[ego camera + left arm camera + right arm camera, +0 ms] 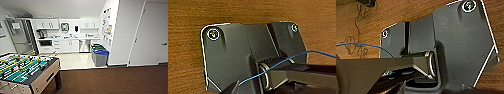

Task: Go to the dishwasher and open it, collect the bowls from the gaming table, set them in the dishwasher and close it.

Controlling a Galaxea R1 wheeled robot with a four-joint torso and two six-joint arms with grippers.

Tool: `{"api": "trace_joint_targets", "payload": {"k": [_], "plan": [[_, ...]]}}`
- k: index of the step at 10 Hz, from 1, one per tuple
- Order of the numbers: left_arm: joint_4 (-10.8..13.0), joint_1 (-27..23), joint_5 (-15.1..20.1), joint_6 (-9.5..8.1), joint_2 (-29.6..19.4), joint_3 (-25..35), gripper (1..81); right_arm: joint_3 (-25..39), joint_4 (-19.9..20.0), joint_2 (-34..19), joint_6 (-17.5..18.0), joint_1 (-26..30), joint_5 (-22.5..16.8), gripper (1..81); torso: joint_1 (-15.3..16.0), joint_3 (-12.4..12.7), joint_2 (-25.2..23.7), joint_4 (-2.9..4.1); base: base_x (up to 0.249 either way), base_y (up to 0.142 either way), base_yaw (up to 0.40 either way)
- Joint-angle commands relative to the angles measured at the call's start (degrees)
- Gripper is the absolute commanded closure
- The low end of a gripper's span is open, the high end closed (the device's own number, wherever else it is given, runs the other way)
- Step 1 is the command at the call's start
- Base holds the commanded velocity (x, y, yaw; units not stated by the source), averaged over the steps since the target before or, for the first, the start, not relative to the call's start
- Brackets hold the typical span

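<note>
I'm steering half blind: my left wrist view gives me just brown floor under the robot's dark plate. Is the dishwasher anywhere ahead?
Observer: Yes. In the head view the grey stainless-steel dishwasher is ahead, built in under the white kitchenette counter at the far wall.
Operator: Open or shut?
Observer: Shut. Its front stands upright, in line with the white cabinet doors beside it.
Operator: Anything standing near it?
Observer: A grey bin with a blue lid stands nearer to us, to the right of the dishwasher, against the white wall.
</note>
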Motion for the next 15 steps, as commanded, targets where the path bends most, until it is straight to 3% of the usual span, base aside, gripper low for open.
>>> {"api": "trace_joint_targets", "payload": {"k": [1, 15], "plan": [[0.7, -2.9, 3.1, 0.38, -1.0, 0.5, 1.0, 1.5, 0.5, -0.5, 0.0, 2.5, -3.1, 1.0, 0.0, 0.0, 0.0, 0.00, 0.087, 0.000, 0.000], [0.5, -2.4, 3.1, 0.38, -0.6, 0.3, 1.0, 1.6, 0.1, -0.5, -0.1, 2.5, -3.1, 1.0, 0.0, 0.0, 0.0, 0.00, 0.126, 0.000, 0.000]]}}
